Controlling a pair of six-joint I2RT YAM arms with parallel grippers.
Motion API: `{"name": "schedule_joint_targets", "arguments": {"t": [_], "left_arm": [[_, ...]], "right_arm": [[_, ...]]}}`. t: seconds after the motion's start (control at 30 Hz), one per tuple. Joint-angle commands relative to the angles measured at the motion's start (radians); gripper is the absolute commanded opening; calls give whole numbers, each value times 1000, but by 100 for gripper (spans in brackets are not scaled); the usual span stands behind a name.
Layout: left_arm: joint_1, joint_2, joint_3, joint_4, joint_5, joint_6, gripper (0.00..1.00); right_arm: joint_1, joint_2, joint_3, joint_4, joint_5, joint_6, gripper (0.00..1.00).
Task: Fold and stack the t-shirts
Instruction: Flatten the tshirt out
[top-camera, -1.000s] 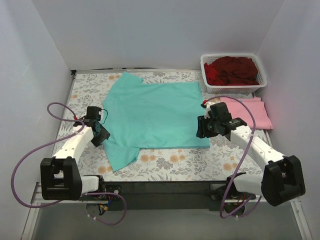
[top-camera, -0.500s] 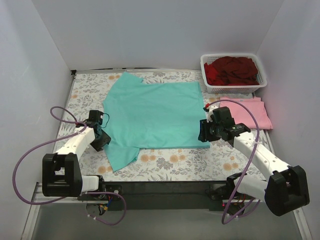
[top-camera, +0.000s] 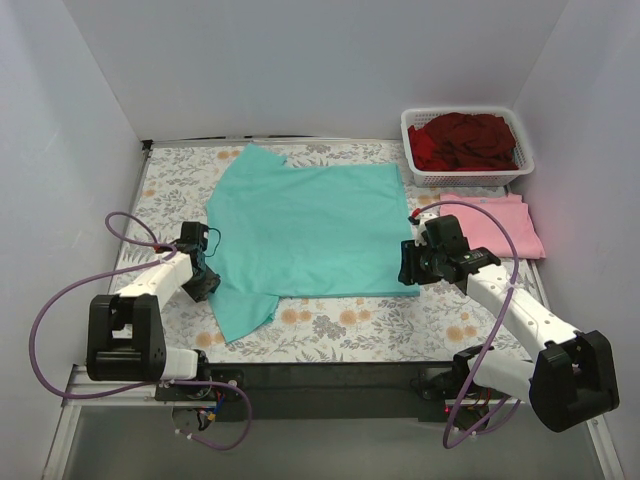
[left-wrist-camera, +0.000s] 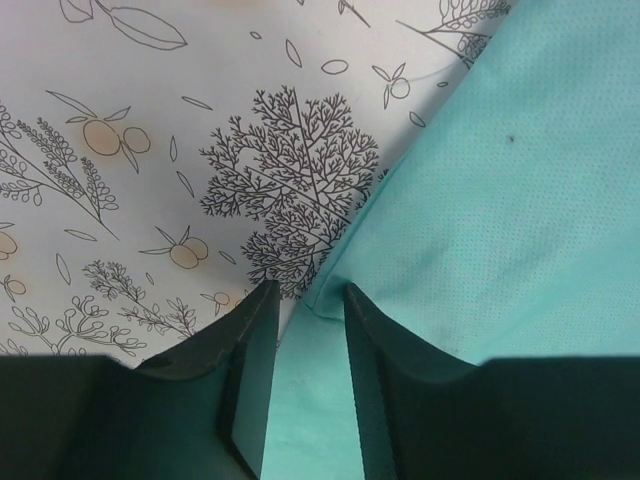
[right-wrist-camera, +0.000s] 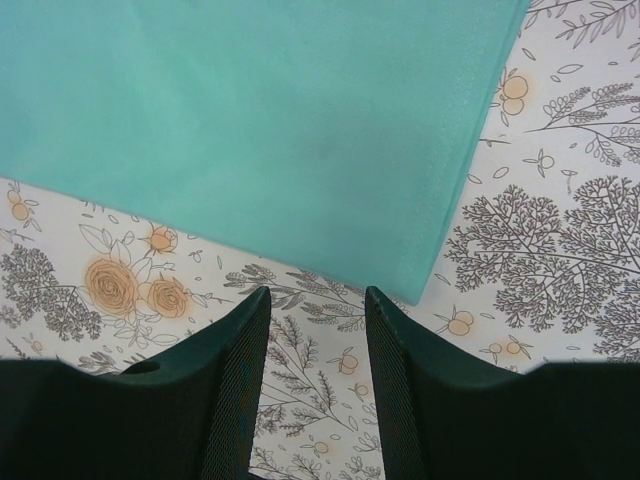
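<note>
A teal-green t-shirt (top-camera: 305, 228) lies spread flat on the floral table cover, one sleeve at the near left. My left gripper (top-camera: 207, 279) is open at the shirt's left edge by the armpit; in the left wrist view the teal cloth (left-wrist-camera: 480, 200) lies between and beyond my fingers (left-wrist-camera: 305, 295). My right gripper (top-camera: 408, 268) is open just short of the shirt's near right corner (right-wrist-camera: 420, 275); bare cover lies between its fingers (right-wrist-camera: 318, 295). A light pink t-shirt (top-camera: 495, 222) lies folded at the right. Dark red t-shirts (top-camera: 462, 140) fill the basket.
A white lattice basket (top-camera: 522, 170) stands at the back right corner. The floral cover (top-camera: 340, 322) shows along the near and left sides of the shirt. Grey walls close in the table on three sides. Purple cables loop beside both arms.
My left gripper has slid a little nearer and lower, at the shirt's left edge. My right gripper has moved slightly nearer toward the shirt's near right corner.
</note>
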Motion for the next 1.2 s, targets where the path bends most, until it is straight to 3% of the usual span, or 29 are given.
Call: {"name": "schedule_joint_targets", "arguments": {"t": [0.0,0.13,0.2,0.23,0.3,0.6,1.17], "left_arm": [[3,19,-42,41,13,13,29],[3,24,-48,57,30,21,19],[3,31,-47,62,35,27,14],[3,33,-44,64,41,29,6],[3,36,-44,67,47,35,0],[3,20,-42,76,62,50,0],[3,-3,-41,82,64,59,0]], "right_arm": [[3,-15,0,-7,69,12,49],[2,-2,9,-73,206,55,49],[0,8,3,-102,218,82,58],[0,8,-3,-107,218,111,60],[0,3,-32,-108,208,153,61],[0,-18,-113,-53,157,273,55],[0,78,-66,38,278,325,51]]}}
